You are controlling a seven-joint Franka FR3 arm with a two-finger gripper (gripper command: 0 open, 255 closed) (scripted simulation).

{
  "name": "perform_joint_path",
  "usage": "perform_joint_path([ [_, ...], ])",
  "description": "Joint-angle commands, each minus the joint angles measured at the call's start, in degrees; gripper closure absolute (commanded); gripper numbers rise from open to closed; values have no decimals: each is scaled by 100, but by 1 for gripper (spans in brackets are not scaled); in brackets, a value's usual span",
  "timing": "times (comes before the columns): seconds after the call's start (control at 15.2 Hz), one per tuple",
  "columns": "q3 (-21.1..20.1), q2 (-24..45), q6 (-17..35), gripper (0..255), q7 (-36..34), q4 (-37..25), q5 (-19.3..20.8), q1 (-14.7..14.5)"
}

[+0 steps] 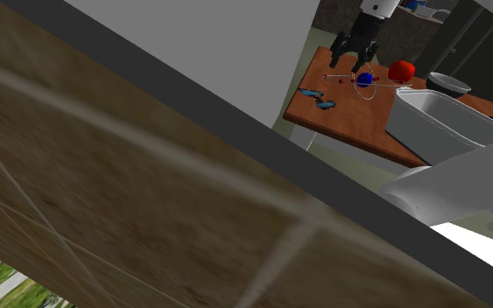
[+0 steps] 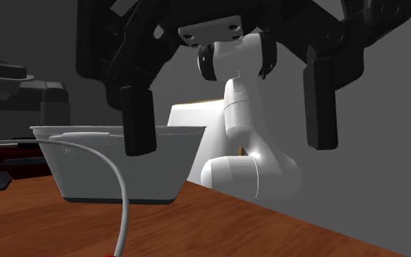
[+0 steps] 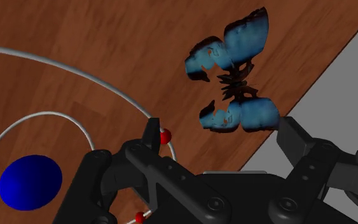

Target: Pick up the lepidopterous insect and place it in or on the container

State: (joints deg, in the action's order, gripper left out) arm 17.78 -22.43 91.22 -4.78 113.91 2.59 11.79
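Butterfly (image 3: 234, 79): lies flat on the counter (image 3: 107, 38).
Jaws: spread wide, empty, above and just short of the butterfly.
Wingspan: points away from the jaws, across their closing line.

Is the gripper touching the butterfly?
Apart. The shoulder view shows bare table between the open gripper and the butterfly.

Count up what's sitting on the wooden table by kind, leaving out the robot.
Blue butterfly: 1
Ringed model with a blue ball: 1
Red round thing: 1
White tub: 1
Bowl: 1
Dark red and black thing: 1
Total: 6
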Motion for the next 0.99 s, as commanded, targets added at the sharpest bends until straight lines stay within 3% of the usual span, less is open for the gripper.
perform_joint_path([
  [0.0, 159, 152, -60, 0, 37, -172, -45, 82],
  [0.46, 154, 43, 517, 0, 10, 512, -11, 99],
  [0.92, 154, 43, 517, 0, 10, 512, -11, 99],
])
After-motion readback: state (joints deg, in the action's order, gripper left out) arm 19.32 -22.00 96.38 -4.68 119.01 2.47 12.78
